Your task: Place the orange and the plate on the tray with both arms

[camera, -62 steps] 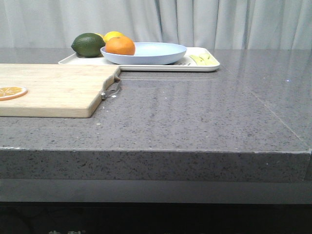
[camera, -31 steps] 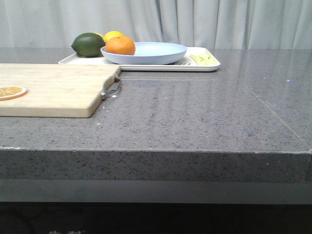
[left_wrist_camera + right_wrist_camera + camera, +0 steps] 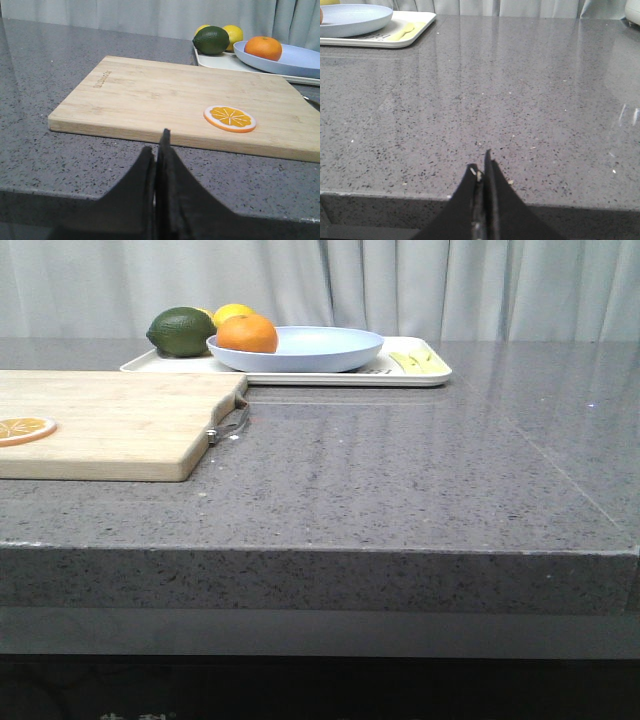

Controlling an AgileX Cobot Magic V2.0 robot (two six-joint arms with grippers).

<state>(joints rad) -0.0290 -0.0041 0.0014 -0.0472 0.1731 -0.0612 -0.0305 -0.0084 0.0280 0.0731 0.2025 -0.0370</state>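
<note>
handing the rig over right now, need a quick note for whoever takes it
Left gripper: shut, empty, at the near counter edge facing the cutting board.
Right gripper: shut, empty, at the near edge over bare counter.
Plate sits on the tray; orange lies in the plate.
Done: both on the tray.
Left: nothing apparent.

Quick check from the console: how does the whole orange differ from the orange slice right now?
The orange is a whole round fruit; the orange slice is a thin flat disc with a pale rim and segment lines.

The orange rests in the plate on the tray at the far side; the orange slice lies on the cutting board, nearer the robot.

Both are bright orange, and neither is touched by a gripper.
</note>
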